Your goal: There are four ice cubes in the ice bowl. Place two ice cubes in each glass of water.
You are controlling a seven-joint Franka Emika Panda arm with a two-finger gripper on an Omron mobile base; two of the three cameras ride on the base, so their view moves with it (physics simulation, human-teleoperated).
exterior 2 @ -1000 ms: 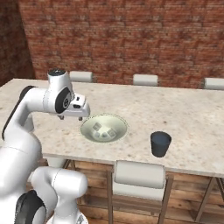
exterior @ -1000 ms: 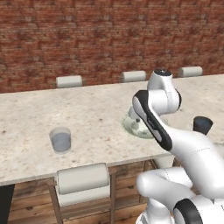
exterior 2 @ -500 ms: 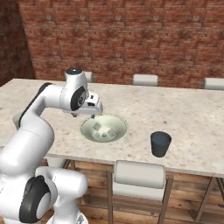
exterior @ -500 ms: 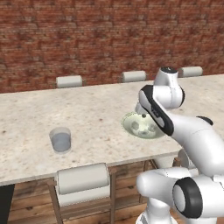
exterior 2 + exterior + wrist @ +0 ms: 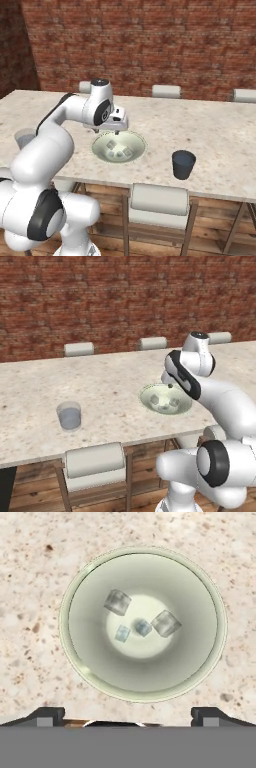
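Note:
The ice bowl (image 5: 192,662) is pale greenish-cream and lies right under the hand, with several ice cubes (image 5: 165,623) loose at its bottom. My gripper (image 5: 128,716) hangs open above the bowl's near side, holding nothing. In the base views the gripper (image 5: 106,132) hovers just over the far rim of the bowl (image 5: 100,155), and the cubes (image 5: 174,402) show inside the bowl (image 5: 165,412). The see-through glass of water (image 5: 69,416) stands far left on the counter. The dark navy glass of water (image 5: 183,164) stands right of the bowl.
The speckled stone counter (image 5: 100,381) runs wide, its front edge close to the bowl. Cushioned stools (image 5: 159,199) are tucked under that edge and others (image 5: 79,349) line the far side. A brick wall (image 5: 150,40) closes the back.
The arm has swung forward and to the right, carrying the open gripper from beside the bowl to above it. Bowl, cubes and glasses have not moved.

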